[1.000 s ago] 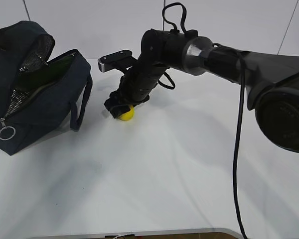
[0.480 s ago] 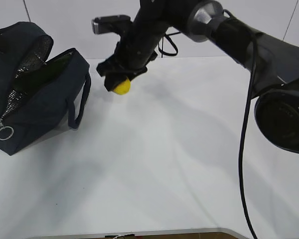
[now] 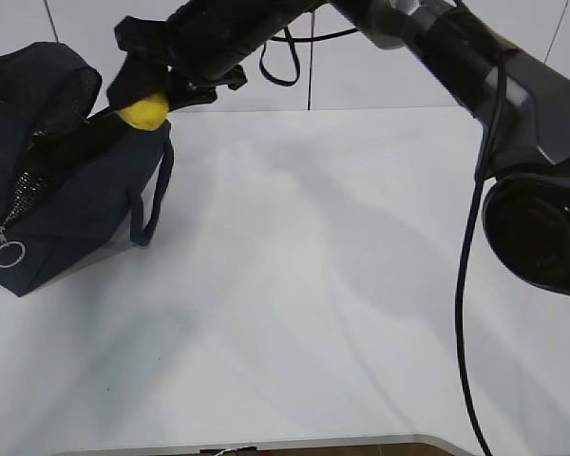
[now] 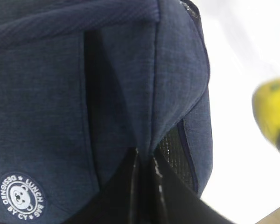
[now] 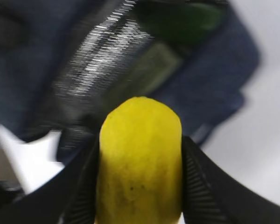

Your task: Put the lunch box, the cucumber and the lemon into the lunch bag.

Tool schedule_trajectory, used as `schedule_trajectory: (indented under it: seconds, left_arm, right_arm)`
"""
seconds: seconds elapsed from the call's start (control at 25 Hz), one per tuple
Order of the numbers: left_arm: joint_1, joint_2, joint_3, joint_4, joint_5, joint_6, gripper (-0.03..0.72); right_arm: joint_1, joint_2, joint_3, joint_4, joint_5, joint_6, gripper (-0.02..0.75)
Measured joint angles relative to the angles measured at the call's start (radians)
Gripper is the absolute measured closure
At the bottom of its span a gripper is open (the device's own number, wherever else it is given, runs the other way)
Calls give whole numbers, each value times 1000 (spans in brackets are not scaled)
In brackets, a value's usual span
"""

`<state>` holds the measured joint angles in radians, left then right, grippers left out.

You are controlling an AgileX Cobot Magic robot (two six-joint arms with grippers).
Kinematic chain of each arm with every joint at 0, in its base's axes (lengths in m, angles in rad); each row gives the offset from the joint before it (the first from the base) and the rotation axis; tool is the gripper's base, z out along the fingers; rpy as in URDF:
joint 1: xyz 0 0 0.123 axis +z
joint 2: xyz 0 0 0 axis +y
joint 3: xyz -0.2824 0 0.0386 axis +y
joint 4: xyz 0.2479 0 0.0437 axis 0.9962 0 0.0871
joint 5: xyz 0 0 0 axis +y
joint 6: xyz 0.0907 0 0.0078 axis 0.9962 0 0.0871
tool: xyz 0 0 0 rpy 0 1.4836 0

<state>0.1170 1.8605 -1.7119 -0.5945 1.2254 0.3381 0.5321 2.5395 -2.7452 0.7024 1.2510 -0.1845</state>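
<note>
Exterior: right end effector (image 3: 144, 103) pinching the lemon (image 3: 142, 111), above the bag (image 3: 66, 204) on the counter (image 3: 313, 285).
Left wrist: left end effector (image 4: 144, 163) pressed together on bag fabric; lemon off to its right.
Right wrist: lemon between the pads (image 5: 198, 186); beyond it, open bag with something dark green inside, blurred.

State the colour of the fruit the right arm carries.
Bright yellow: the lemon, clearest in the right wrist view.

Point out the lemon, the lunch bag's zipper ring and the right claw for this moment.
lemon (image 3: 142, 111): exterior view, on its exposed yellow side.
zipper ring (image 3: 9, 255): exterior view, on the silver ring's rim.
right claw (image 5: 140, 186): right wrist view, midway between the fingertips, shut on the lemon.
</note>
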Motion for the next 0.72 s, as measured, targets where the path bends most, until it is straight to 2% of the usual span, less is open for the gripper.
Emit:
schedule_trajectory:
  seconds: [0.08, 0.16, 0.44, 0.72]
  left_arm:
    - [0, 0, 0, 0, 0, 0, 701]
    - [0, 0, 0, 0, 0, 0, 701]
    - [0, 0, 0, 0, 0, 0, 701]
    - [0, 0, 0, 0, 0, 0, 701]
  right_arm:
    - [2, 16, 0, 96, -27, -4, 376]
    - [6, 35, 0, 134, -82, -6, 375]
    - [36, 80, 0, 172, -244, -8, 344]
    - [56, 120, 0, 174, -302, -8, 263]
